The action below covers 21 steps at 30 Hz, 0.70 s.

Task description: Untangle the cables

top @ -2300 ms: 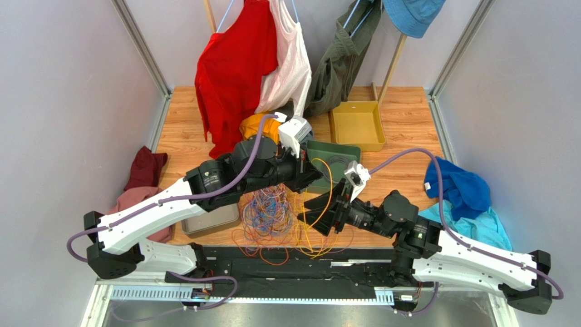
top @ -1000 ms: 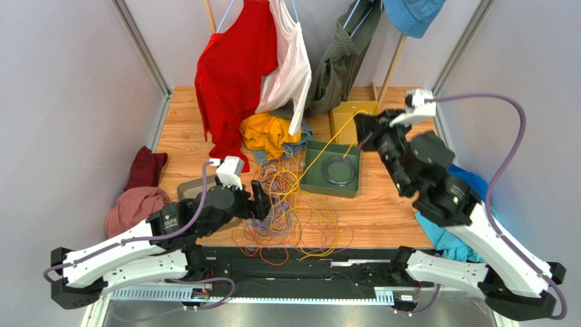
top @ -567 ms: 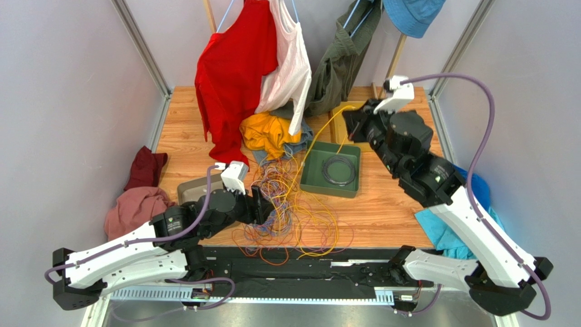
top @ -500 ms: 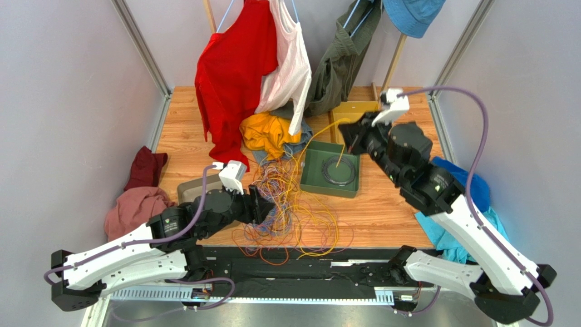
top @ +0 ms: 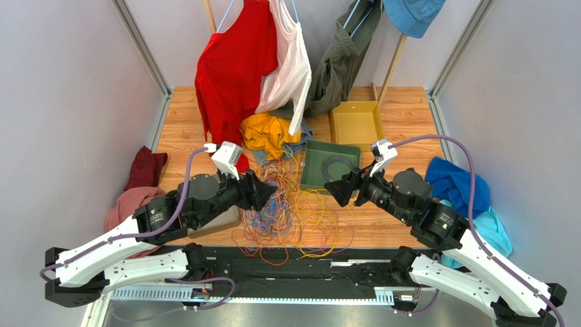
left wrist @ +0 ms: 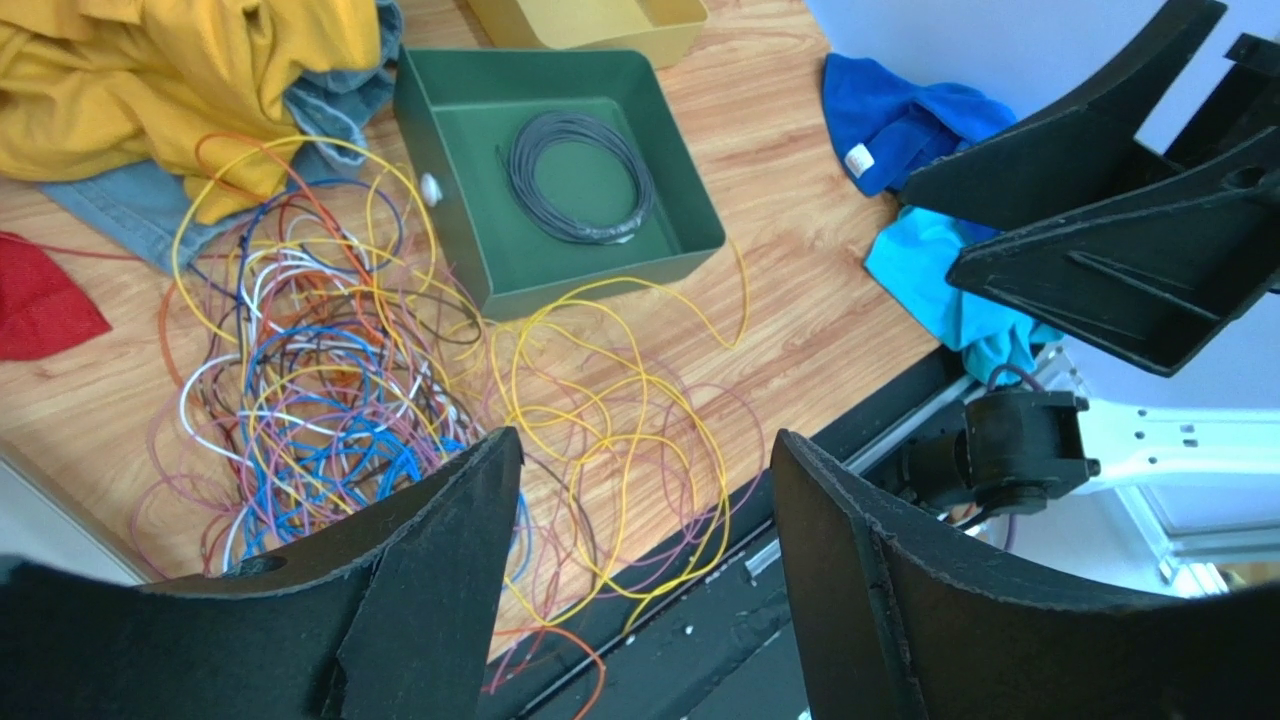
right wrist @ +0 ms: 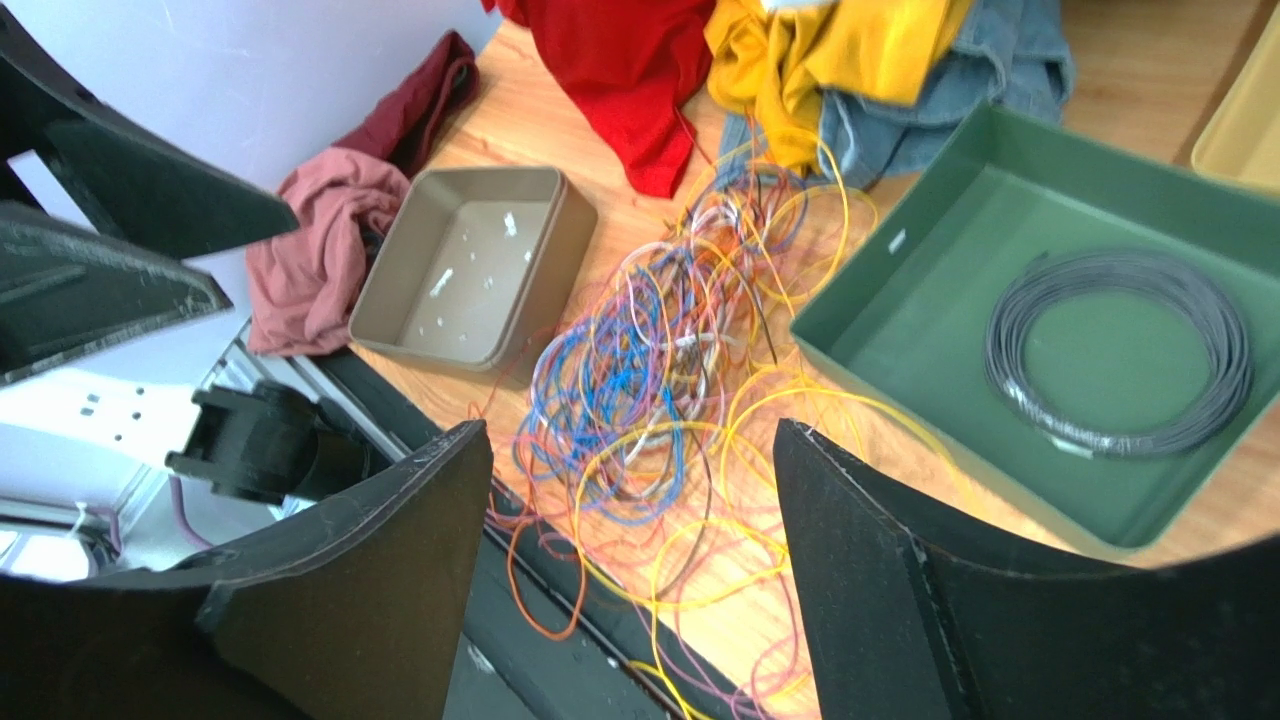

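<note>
Down the middle of the table, near the front edge, you've got the cables (top: 286,211) in one loose heap. It sits between the tan tray (right wrist: 451,293) and the green tray (left wrist: 481,240), which has the dark coil (left wrist: 576,176) inside. Your left gripper (left wrist: 643,443) and right gripper (right wrist: 631,428) both hang above the heap, jaws apart, gripping nothing.
</note>
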Motion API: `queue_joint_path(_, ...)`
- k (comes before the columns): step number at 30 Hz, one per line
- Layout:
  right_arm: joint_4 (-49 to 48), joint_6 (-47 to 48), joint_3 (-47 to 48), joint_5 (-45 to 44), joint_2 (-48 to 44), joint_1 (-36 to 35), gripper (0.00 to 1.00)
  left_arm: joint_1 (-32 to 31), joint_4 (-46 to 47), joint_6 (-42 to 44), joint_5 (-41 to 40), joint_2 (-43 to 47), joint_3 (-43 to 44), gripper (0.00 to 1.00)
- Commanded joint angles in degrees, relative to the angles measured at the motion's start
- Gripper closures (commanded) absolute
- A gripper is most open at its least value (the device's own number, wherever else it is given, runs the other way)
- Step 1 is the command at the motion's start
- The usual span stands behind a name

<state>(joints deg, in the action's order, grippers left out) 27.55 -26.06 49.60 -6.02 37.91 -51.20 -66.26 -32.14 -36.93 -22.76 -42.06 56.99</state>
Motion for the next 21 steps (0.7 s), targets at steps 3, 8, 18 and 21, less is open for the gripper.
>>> queue_joint_path(3,-4.5,-2.8,-8.4,4.3,3.9,-0.8,0.31,0.0,2.2,-1.5,2.4,-1.4,-5.2,0.3)
queue_joint_path(8,-10.9,-4.1,-15.4,-1.7,8.2,-0.9,0.31,0.0,3.7,-3.7,4.8,-2.1,-9.2,0.31)
queue_joint_path(18,-17.2,-3.9,-15.9,-6.7,24.4,-0.8,0.38,0.0,4.5,-6.1,5.6,-0.1,-14.4,0.31)
queue_joint_path(21,-18.8,-3.6,-14.5,-7.2,29.8,-0.8,0.42,0.0,5.3,-6.8,6.2,0.6,-16.2,0.31)
